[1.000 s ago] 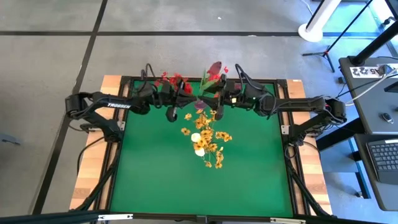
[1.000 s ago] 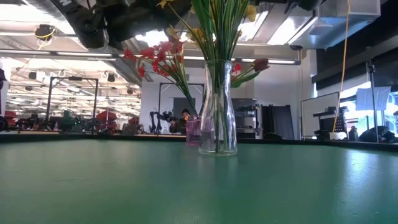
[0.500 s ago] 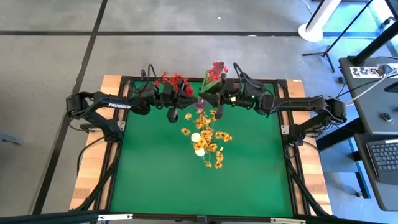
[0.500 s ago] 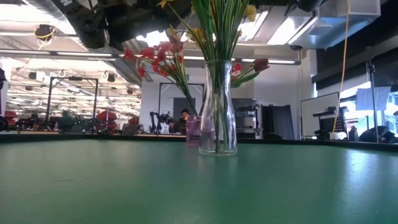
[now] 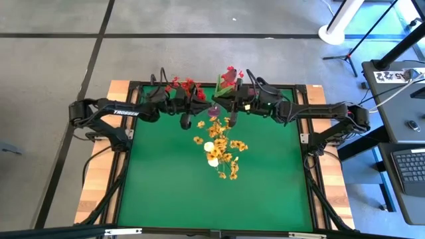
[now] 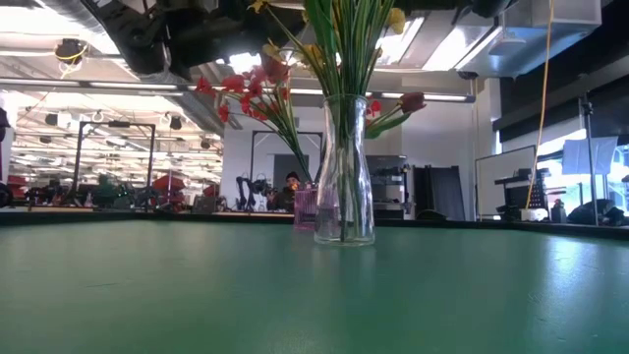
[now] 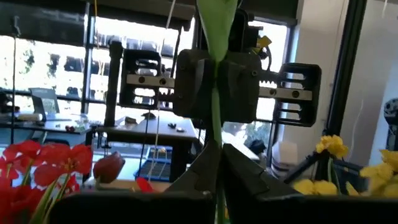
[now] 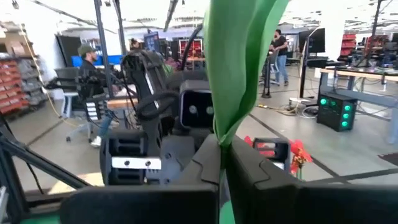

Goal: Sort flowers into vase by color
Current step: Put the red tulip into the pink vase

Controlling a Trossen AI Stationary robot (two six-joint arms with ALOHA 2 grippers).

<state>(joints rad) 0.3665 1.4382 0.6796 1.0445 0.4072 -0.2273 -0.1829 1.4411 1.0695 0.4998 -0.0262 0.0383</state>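
Above the table's far middle, my left gripper [image 5: 207, 106] and my right gripper [image 5: 234, 103] face each other, both shut on one flower stem [image 7: 216, 134]. The stem carries a broad green leaf [image 8: 239, 56] and a dark red-magenta bud [image 5: 230, 75]. Below them a small pink vase [image 6: 305, 208] holds red blossom sprays [image 6: 246, 88]. A clear glass vase [image 6: 345, 172] in front of it holds yellow-orange sprays [image 5: 222, 149] by their green stalks. A dark tulip bud [image 6: 413, 101] leans out to the right behind the glass vase. My left gripper pinches the thin green stem [image 7: 217, 194] between its two fingers, below the other gripper's hold. Its fingers come about level from the table's left and lie across the stem, which stands roughly upright and clear of the table. My right gripper pinches the same stem where the broad leaf begins [image 8: 222, 142]. Its fingers [image 7: 199, 87] come about level from the table's right, across the stem, and the leaf rises above them.
The green table top [image 5: 172, 179] lies bare on the near half and to both sides of the vases. A black frame [image 5: 133, 85] rims the table. People and workbenches show in the room beyond.
My right gripper has shut on the stem that my left gripper kept holding. The leaf and bud have tipped a little toward upright. Both arms have stayed in place.
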